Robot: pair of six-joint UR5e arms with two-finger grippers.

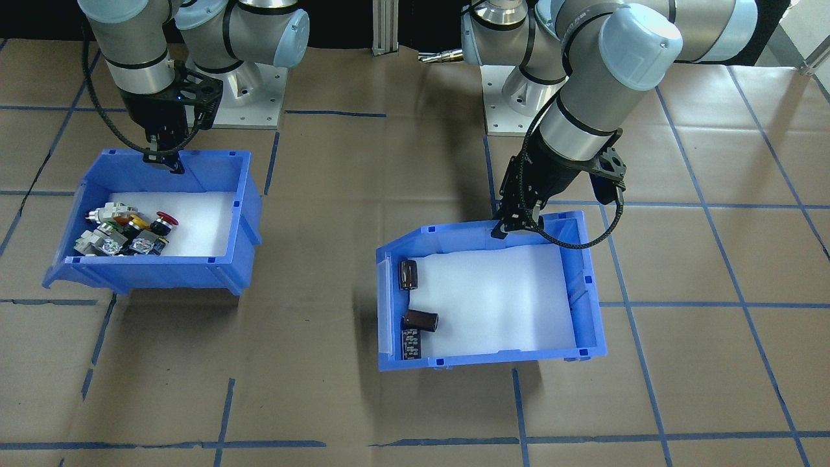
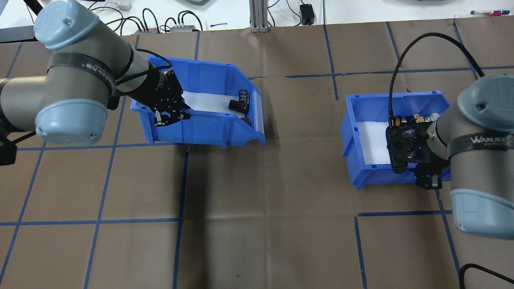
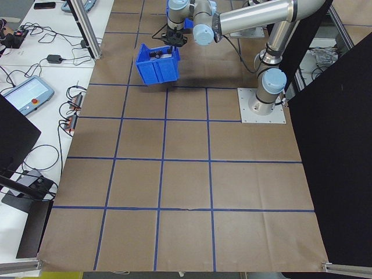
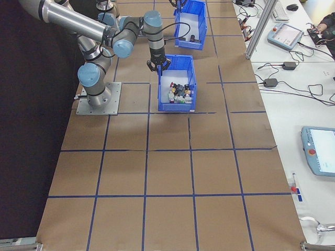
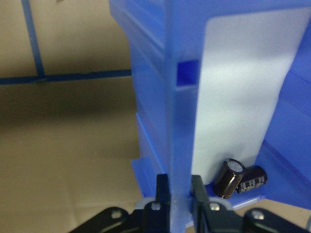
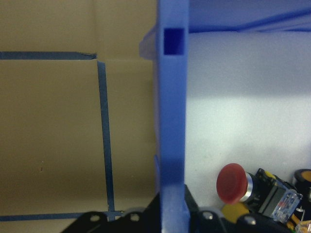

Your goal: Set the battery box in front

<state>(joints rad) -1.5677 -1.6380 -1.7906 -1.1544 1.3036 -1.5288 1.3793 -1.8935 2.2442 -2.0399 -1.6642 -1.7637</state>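
Note:
The battery box (image 1: 493,360) is a blue bin with a white foam floor, right of centre in the front-facing view. Three dark cylindrical cells (image 1: 408,274) lie by its sloped mouth. My left gripper (image 1: 509,228) is shut on the rim of its back wall. The left wrist view shows that wall (image 5: 180,121) pinched between the fingers (image 5: 162,189), with cells (image 5: 231,177) beyond. From overhead the box (image 2: 209,128) looks tilted, with a shadow beneath. My right gripper (image 1: 165,159) is shut on the back wall of the other blue bin (image 1: 149,272), which holds push-button switches (image 6: 233,182).
The brown paper table carries a grid of blue tape lines (image 2: 182,192). Both arm bases (image 1: 249,97) are bolted at the robot side. Cables and a control pendant (image 3: 26,96) lie on the white bench beyond the far edge. Open paper stretches between the bins (image 2: 301,132).

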